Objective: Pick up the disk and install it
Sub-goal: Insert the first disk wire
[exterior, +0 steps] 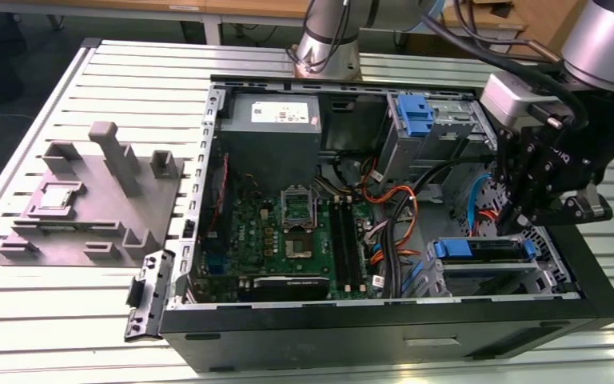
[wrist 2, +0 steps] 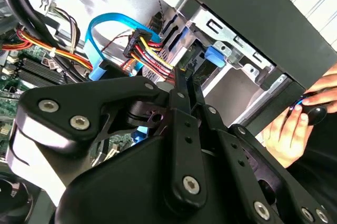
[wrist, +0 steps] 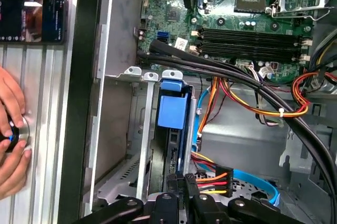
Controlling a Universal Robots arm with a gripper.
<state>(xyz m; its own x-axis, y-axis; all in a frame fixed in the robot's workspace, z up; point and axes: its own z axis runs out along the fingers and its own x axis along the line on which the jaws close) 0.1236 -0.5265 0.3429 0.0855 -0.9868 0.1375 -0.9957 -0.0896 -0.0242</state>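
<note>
Blue-framed disk (wrist: 171, 129) standing on edge in the drive cage (wrist: 138, 129), long axis toward gripper (wrist: 185, 184), gripper closed above it

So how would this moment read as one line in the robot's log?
gripper: shut, inside case | disk: seated in bay | hand: beside case

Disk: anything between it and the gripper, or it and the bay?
Nothing visible. The disk in its blue plastic carrier sits edge-on in the grey metal drive cage; the black gripper is at its end. Red-orange-yellow cables run beside.
</note>
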